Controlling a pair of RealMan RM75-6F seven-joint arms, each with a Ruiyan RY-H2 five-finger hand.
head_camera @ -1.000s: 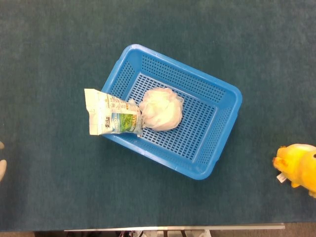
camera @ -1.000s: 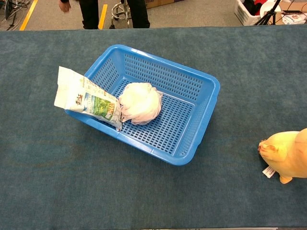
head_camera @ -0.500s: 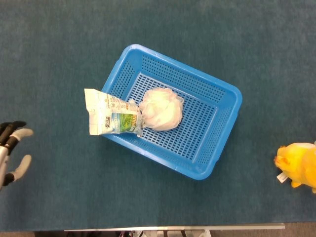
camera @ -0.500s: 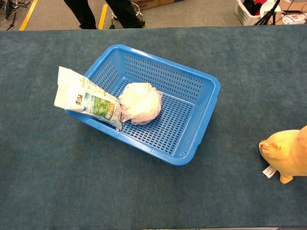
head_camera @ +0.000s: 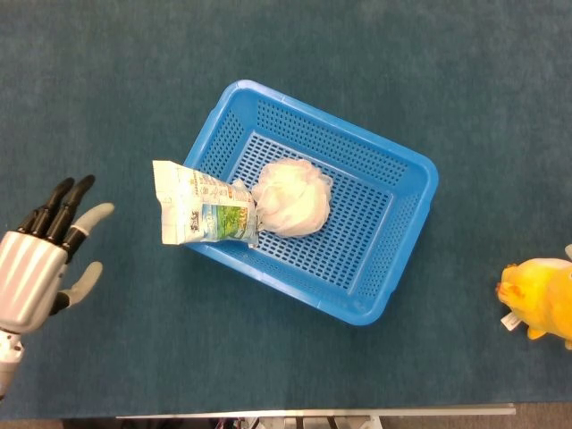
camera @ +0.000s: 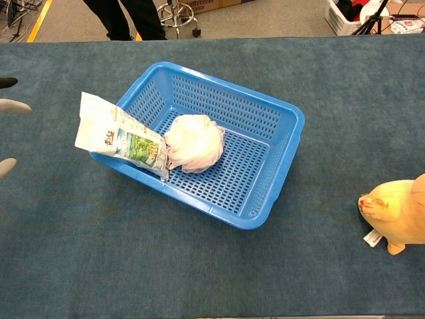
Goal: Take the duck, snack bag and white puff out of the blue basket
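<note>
Puff [head_camera: 293, 197] in basket [head_camera: 407, 237]; snack bag [head_camera: 202, 206] over left rim; duck [head_camera: 541, 298] far right.

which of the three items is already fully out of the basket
The yellow duck, lying on the table right of the blue basket. The white puff sits inside, and the snack bag leans over the basket's left rim.

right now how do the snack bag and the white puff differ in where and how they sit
The snack bag is flat, printed and leans over the blue basket's left rim, partly outside; the white puff is a plain rounded bundle lying wholly on the basket floor. The bag is tilted, the puff settled. They touch at the bag's inner end, and no hand holds either.
</note>
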